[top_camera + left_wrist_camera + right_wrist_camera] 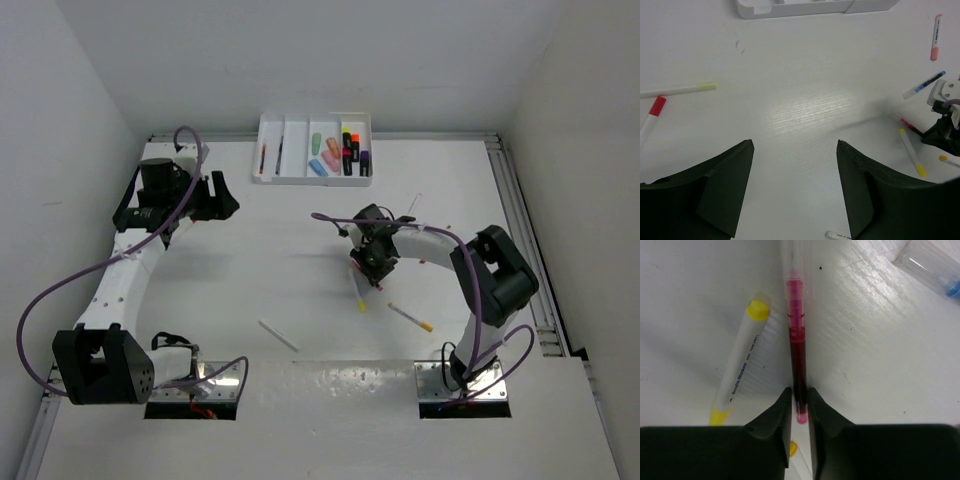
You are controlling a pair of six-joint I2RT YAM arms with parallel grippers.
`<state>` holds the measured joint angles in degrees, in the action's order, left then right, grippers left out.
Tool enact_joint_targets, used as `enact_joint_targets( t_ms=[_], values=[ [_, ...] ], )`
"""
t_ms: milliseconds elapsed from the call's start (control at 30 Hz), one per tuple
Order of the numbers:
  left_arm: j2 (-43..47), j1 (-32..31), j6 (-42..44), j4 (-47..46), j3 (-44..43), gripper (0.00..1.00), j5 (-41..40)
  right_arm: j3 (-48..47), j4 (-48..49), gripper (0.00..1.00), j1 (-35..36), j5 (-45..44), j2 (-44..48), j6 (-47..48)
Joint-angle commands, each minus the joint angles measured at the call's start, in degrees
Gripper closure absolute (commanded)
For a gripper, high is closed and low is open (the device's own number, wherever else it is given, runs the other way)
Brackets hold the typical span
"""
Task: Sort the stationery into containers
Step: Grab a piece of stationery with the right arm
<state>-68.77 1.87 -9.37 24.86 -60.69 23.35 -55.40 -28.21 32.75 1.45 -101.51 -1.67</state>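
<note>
The white four-compartment tray (290, 180) stands at the back with highlighters (340, 155) in its right compartments and thin pens (263, 158) in its left ones. My right gripper (376, 272) is low over mid-table. In the right wrist view it (799, 390) is shut on the end of a red pen (798, 340). A white pen with yellow ends (740, 371) lies just left of it. My left gripper (228, 200) is open and empty, and the left wrist view (794, 145) shows bare table between its fingers.
Loose pens lie on the table: a white one (278, 335), a yellow-tipped one (410, 317), a yellow-ended one (358, 290). The left wrist view shows a pale-yellow-tipped pen (680, 90), a red-capped pen (652, 116), a pink one (936, 37) and a blue one (924, 85).
</note>
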Motion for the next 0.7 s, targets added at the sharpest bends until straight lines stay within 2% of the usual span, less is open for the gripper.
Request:
enact_joint_targets(
  t_ms=[0, 133, 233, 333, 400, 533, 600, 667],
  values=[
    [0.8, 0.0, -1.2, -3.1, 0.3, 0.27, 1.5, 2.1, 2.3, 0.85, -0.1, -2.6, -0.2, 1.2],
    [1.0, -0.7, -1.8, -6.0, 1.3, 0.27, 3.8, 1.1, 0.1, 0.95, -0.8, -1.7, 3.3, 1.2],
    [2.2, -1.2, -3.5, -11.2, 3.5, 0.27, 9.1, -2.4, -2.5, 0.98, -2.2, 3.8, 9.0, 3.3],
    [4.4, -1.3, -9.2, -21.7, 7.4, 0.27, 17.8, -11.8, -6.4, 1.0, -3.8, 11.6, 13.4, 3.4],
    [4.6, -4.1, -12.1, -26.1, 8.2, 0.27, 21.2, -18.0, -9.2, 1.0, -4.9, 17.2, 13.5, 2.2],
    [4.3, -7.1, -19.2, -35.9, 10.9, 0.26, 24.7, -19.7, -4.2, 1.0, -6.6, 25.0, 14.8, -7.9],
    [4.5, -8.9, -25.0, -42.8, 14.1, 0.27, 24.6, -19.4, 1.2, 1.0, -7.0, 29.4, 15.6, -11.7],
    [4.6, -10.0, -29.1, -47.2, 16.6, 0.27, 23.7, -20.7, 1.9, 1.0, -7.1, 32.5, 15.4, -14.6]
  ],
)
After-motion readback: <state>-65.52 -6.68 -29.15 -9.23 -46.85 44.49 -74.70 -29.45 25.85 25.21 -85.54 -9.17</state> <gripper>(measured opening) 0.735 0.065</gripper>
